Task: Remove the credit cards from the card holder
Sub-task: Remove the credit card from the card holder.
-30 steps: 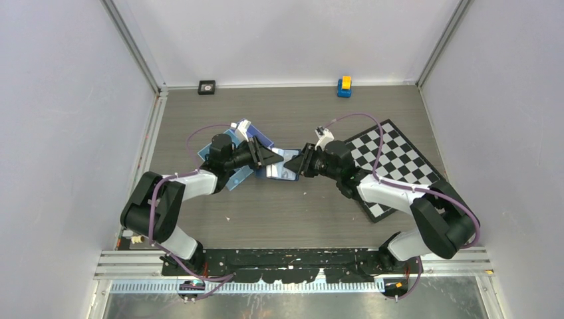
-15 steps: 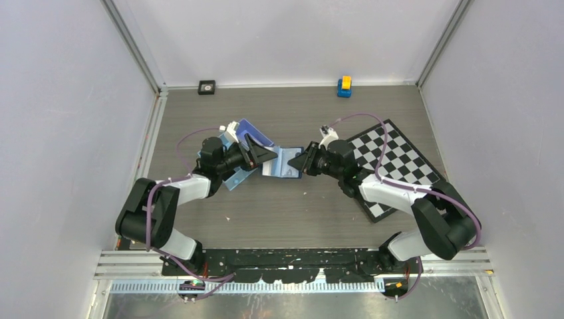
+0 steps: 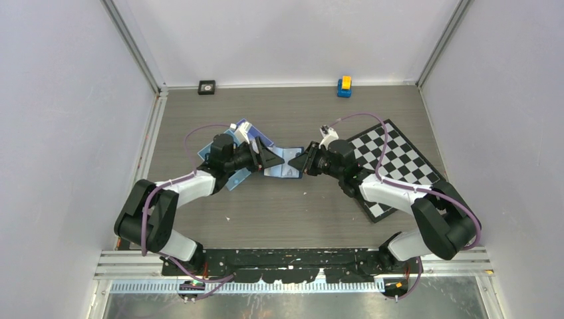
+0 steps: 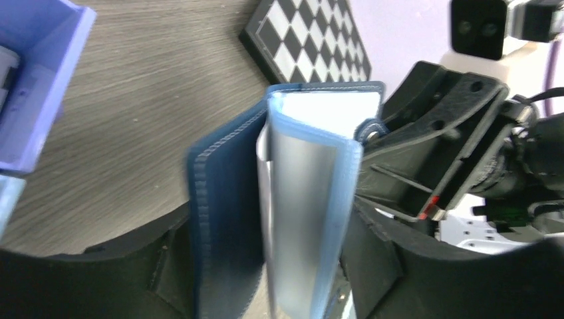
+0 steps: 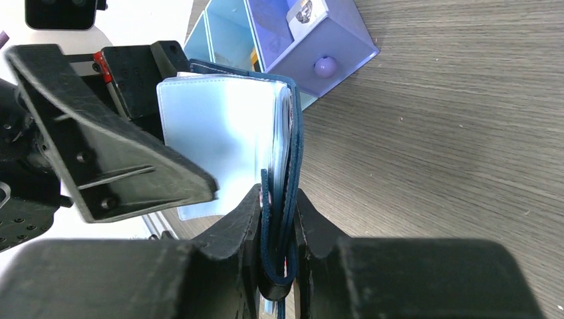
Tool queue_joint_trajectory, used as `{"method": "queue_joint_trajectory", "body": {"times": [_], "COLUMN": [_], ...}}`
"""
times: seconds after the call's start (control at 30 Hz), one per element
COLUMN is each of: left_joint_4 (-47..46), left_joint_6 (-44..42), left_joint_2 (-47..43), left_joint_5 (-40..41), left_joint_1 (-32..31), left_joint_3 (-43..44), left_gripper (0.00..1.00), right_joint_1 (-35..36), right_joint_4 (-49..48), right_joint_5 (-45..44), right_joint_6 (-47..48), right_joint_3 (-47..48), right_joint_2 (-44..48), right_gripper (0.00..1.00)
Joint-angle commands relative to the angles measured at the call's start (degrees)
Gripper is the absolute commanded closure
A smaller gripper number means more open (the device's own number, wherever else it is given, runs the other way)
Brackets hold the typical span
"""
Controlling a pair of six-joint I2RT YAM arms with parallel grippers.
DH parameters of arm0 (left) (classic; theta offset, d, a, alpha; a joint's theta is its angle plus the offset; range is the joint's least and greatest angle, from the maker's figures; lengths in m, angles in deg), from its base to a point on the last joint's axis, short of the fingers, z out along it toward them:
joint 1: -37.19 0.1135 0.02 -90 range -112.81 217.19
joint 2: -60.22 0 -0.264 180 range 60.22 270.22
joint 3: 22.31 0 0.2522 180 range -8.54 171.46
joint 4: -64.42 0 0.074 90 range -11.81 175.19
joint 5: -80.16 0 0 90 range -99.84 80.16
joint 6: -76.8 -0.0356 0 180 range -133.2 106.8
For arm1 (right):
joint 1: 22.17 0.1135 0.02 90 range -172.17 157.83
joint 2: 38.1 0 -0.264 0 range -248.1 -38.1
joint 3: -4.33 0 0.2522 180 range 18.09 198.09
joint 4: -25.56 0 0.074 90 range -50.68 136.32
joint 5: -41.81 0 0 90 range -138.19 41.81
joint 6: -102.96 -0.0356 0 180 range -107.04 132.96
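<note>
The card holder (image 3: 282,163), navy outside and light blue inside, hangs on edge above the table between both arms. My right gripper (image 5: 278,199) is shut on its folded navy edge (image 5: 287,219). My left gripper (image 4: 269,226) is open, its jaws wide. The navy cover (image 4: 223,219) and a light-blue sleeve (image 4: 309,212) stand fanned apart between its fingers (image 4: 159,266). The credit cards stay tucked inside. Only thin pale edges (image 5: 285,133) show between the leaves. In the top view the left gripper (image 3: 269,159) and the right gripper (image 3: 301,163) face each other across the holder.
A light-blue compartment tray with a purple drawer box (image 3: 243,151) lies just behind the left gripper. It also shows in the right wrist view (image 5: 299,40). A checkerboard (image 3: 394,163) lies under the right arm. A yellow-and-blue toy (image 3: 344,86) and a small black block (image 3: 207,87) sit at the back wall.
My left gripper's jaws have spread wide and the arm drew back a little, then eased forward. The holder's leaves now stand fanned. The right gripper closed slightly tighter on the holder.
</note>
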Motion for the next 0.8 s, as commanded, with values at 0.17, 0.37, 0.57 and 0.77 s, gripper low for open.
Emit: {"method": "queue_joint_trajectory", "body": {"times": [0.17, 0.37, 0.57, 0.77], "left_joint_4": [2.73, -4.55, -10.91, -13.42], "left_joint_6": [-2.36, 1.37, 4.06, 5.48], "left_joint_2": [-2.76, -5.39, -6.79, -7.30], "left_joint_5": [1.59, -0.66, -2.55, -2.67], "left_joint_1": [1.34, 4.25, 4.48, 5.20], "left_joint_3": [0.76, -2.66, -4.50, -5.69], "left_gripper": [0.77, 1.00, 1.00, 1.00], "right_joint_1": [0.10, -2.20, -4.12, -4.64], "right_joint_4": [-3.64, -7.89, -13.68, -14.61], "right_joint_5": [-0.34, 2.74, 6.57, 7.18], "right_joint_6": [0.13, -3.43, -6.71, -7.71], "right_joint_3": [0.34, -1.12, -2.62, -2.68], "right_joint_2": [1.53, 0.05, -1.27, -2.15], "right_gripper": [0.93, 0.57, 0.42, 0.46]}}
